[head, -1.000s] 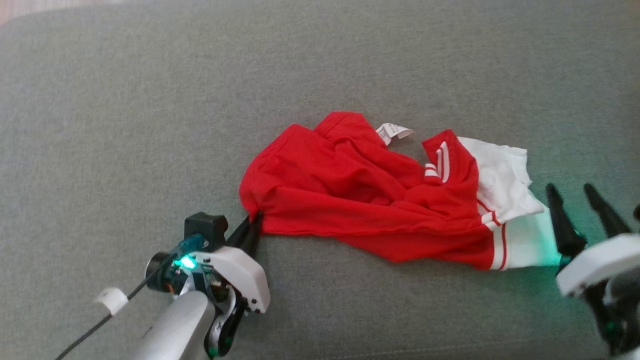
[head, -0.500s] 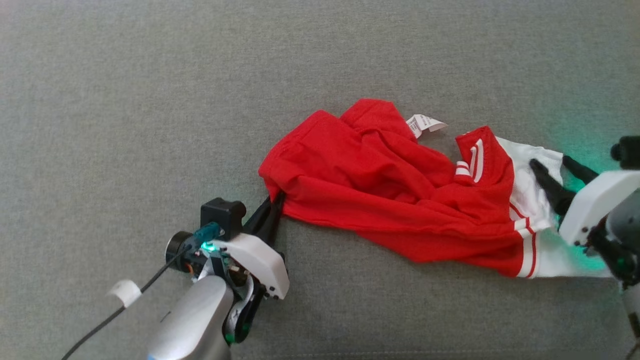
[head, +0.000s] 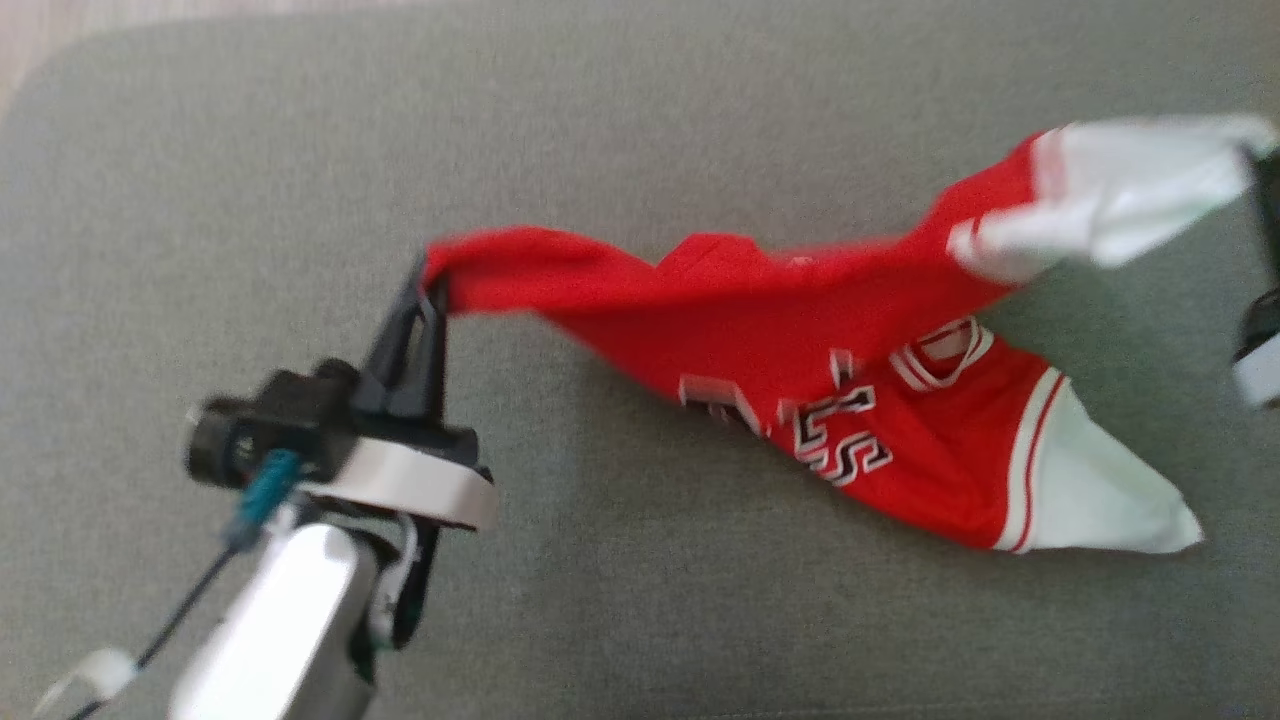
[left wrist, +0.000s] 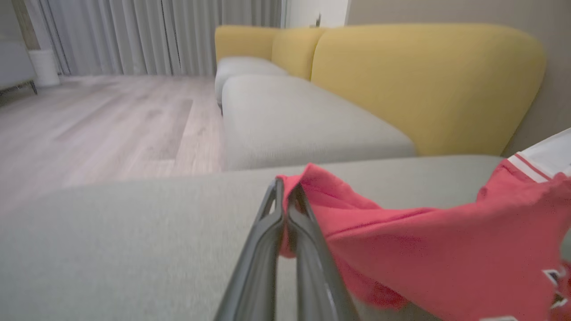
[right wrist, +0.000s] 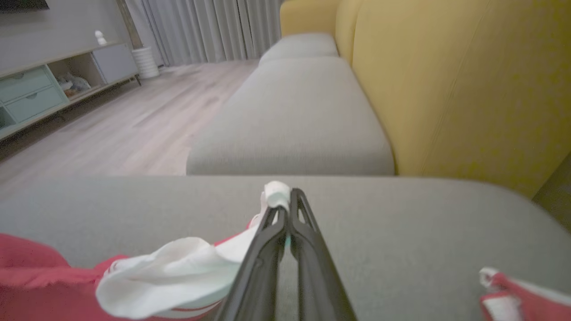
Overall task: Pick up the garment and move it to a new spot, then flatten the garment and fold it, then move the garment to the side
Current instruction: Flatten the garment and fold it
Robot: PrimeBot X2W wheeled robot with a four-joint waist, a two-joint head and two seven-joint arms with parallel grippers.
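The red jersey with white sleeves and black-and-white lettering [head: 800, 380] hangs stretched between both claws over the grey fabric sofa seat [head: 640, 120]. One white sleeve droops toward 5 o'clock in the head view. I cannot tell if it touches the seat.

The left gripper [head: 425, 285], at 9 o'clock of the jersey, is clamped on a red edge. The right gripper [right wrist: 285, 196], at 2 o'clock, is clamped on the tip of the other white sleeve.

I think the carrying goes well if both ends rise together with gentle tension, so that the sagging middle clears the seat. The right claw holds little cloth, so a sudden pull may free it.

The head view gives the whole span and the lettering. The wrist views give each pinch from close, and also the yellow upholstered backrest [left wrist: 424, 80] and the pale wooden floor [left wrist: 111, 125].
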